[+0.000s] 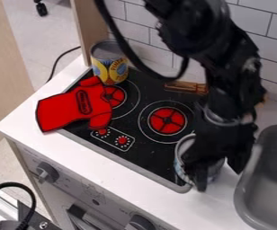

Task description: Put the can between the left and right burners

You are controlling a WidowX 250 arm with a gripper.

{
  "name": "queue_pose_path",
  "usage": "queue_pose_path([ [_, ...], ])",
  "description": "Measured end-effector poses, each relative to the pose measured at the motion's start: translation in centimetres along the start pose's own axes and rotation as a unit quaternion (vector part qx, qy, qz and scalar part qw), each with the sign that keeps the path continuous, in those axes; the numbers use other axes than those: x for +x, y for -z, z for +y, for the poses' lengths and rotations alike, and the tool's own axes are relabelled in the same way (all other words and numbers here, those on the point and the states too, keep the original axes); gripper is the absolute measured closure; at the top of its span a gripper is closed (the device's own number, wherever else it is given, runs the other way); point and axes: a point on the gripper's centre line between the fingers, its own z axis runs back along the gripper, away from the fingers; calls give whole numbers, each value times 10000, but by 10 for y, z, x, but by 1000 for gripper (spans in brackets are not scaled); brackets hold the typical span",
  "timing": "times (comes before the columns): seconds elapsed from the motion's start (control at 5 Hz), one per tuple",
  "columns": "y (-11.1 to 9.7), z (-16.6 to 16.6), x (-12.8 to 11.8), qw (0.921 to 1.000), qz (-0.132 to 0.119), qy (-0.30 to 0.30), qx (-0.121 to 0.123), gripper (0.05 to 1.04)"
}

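Observation:
My gripper point(218, 171) hangs over the right front corner of the stove, at the counter edge beside the grey sink. Directly under and behind it is a silvery can point(180, 167), upright and largely covered by the gripper; its left side and part of its rim show. A second can point(109, 62), yellow and blue with a metal top, stands at the stove's back left corner. The left burner point(113, 95) and the right burner point(167, 120) are red discs on the black stovetop.
A red oven mitt point(75, 107) lies over the stove's left edge, close to the left burner. A brown wooden item point(186, 87) lies by the tiled wall. The grey sink point(244, 193) borders the right side.

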Motion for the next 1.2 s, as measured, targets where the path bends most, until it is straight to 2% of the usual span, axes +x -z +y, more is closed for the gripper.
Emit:
queue_pose_path([
  [0.2,-3,4,17,9996,-196,-155,109,87],
  [0.4,-5,2,33,9989,-328,-343,-4,87],
  [0.8,7,8,68,9965,-507,-657,20,88],
  [1.2,11,11,102,9919,-878,-904,-159,87],
])
